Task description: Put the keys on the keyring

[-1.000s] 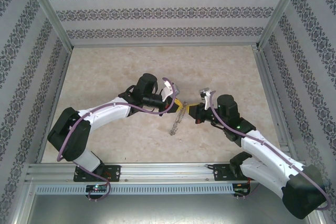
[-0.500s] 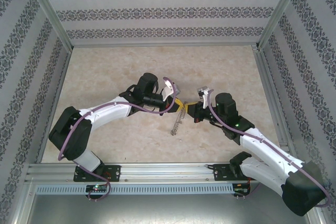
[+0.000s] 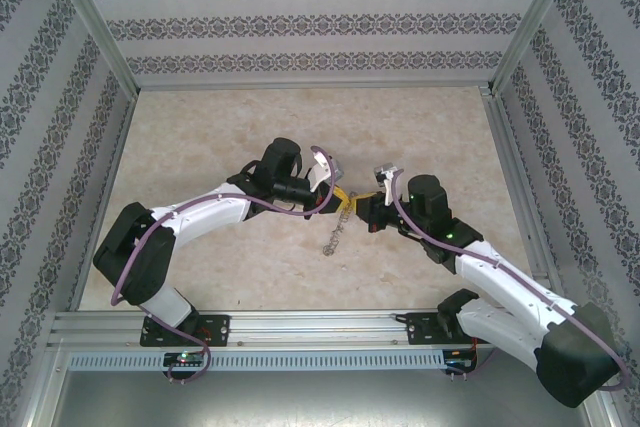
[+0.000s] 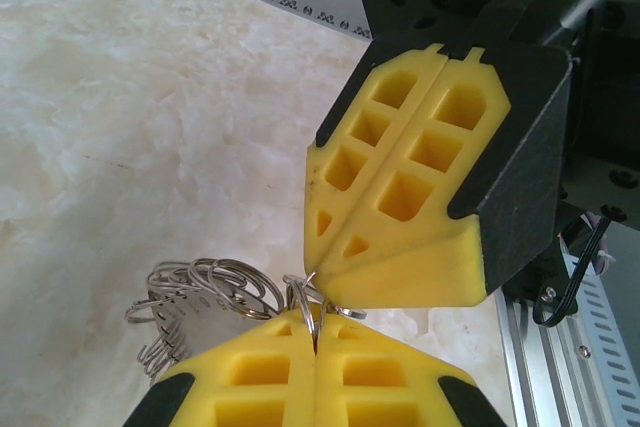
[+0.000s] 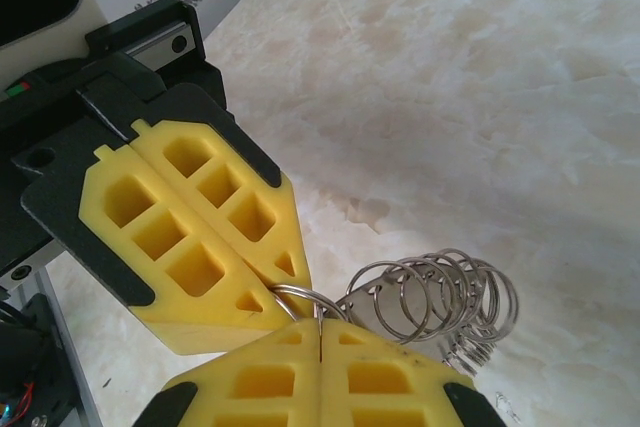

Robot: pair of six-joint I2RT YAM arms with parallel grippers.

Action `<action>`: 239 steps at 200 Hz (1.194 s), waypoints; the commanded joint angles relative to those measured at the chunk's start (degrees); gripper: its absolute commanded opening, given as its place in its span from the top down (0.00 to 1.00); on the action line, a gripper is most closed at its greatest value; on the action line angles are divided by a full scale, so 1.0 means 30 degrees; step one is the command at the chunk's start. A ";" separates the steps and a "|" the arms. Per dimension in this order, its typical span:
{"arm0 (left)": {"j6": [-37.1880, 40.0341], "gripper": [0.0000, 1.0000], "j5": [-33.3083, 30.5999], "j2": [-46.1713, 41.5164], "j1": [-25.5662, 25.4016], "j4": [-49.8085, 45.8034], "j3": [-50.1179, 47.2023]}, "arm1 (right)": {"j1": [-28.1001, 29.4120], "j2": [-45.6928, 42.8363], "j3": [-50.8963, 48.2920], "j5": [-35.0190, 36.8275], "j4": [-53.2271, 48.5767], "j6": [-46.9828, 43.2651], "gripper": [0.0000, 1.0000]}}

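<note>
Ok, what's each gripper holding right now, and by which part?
Both are shut on the keyring: left gripper and right gripper pinch a thin wire loop at its end, tip to tip.

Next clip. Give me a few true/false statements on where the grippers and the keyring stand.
1. The left gripper and right gripper are both shut. True.
2. The keyring carries a bunch of metal loops. True.
3. The grippers sit at opposite edges. False: they meet tip to tip over the middle of the table.
4. The keyring lies untouched. False: both grippers pinch one of its loops.
</note>
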 commanded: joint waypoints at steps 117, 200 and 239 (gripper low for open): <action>-0.0247 1.00 -0.0775 -0.1014 -0.0119 0.2342 -0.0608 | -0.0574 -0.0071 -0.1628 0.0540 0.1172 0.0859 1.00; -0.0521 1.00 -0.0873 -0.1391 -0.0105 0.2732 -0.0916 | -0.0575 -0.1328 -0.1913 -0.0401 0.1703 0.1792 1.00; -0.0066 1.00 0.0097 -0.1215 -0.0099 0.1636 -0.0447 | -0.0574 -0.2537 -0.1278 -0.1126 0.1197 0.1608 1.00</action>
